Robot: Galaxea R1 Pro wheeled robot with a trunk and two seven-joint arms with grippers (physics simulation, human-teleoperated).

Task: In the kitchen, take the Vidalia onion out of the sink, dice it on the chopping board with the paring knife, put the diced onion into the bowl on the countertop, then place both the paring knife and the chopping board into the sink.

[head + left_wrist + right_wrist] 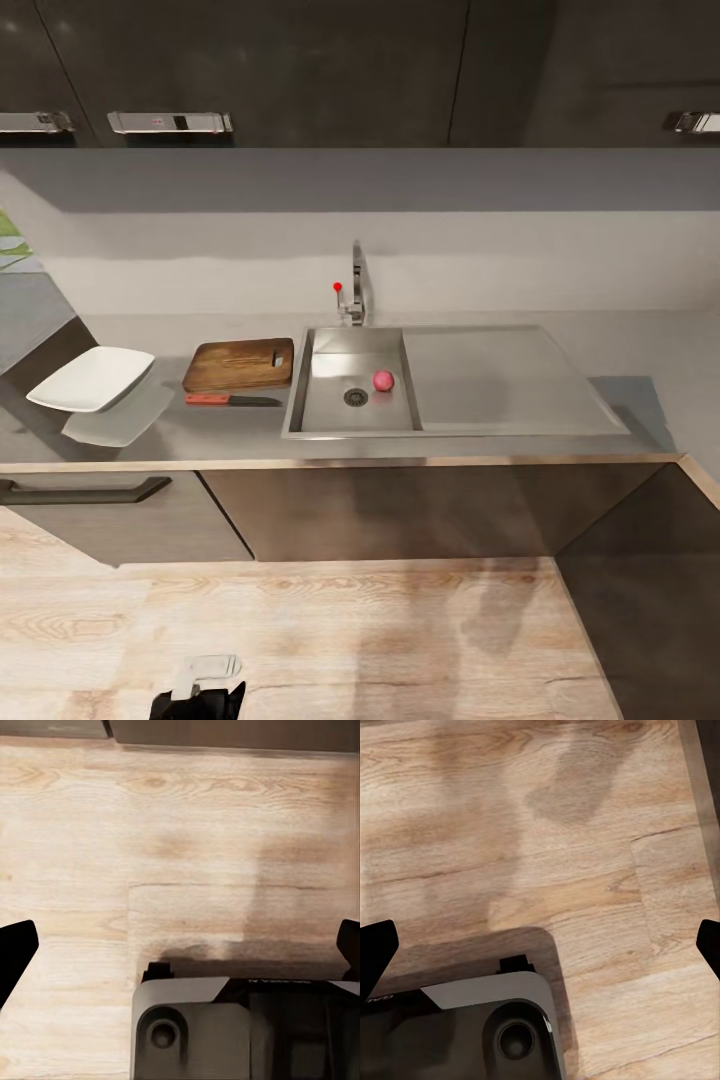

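Both grippers [180, 945] [540, 945] wide, floorward.

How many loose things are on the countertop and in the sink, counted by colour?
White: 1, the bowl
Brown: 1, the chopping board
Red handle, dark blade: 1, the paring knife
Pinkish red: 1, the onion, in the sink
Total: 4

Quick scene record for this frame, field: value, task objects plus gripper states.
onion: pink-red, in sink basin beside drain
sink: steel, drainboard on its right
chopping board: on countertop, left of sink
paring knife: flat, in front of board
bowl: white, far left
left gripper: open, over wood floor
right gripper: open, over wood floor
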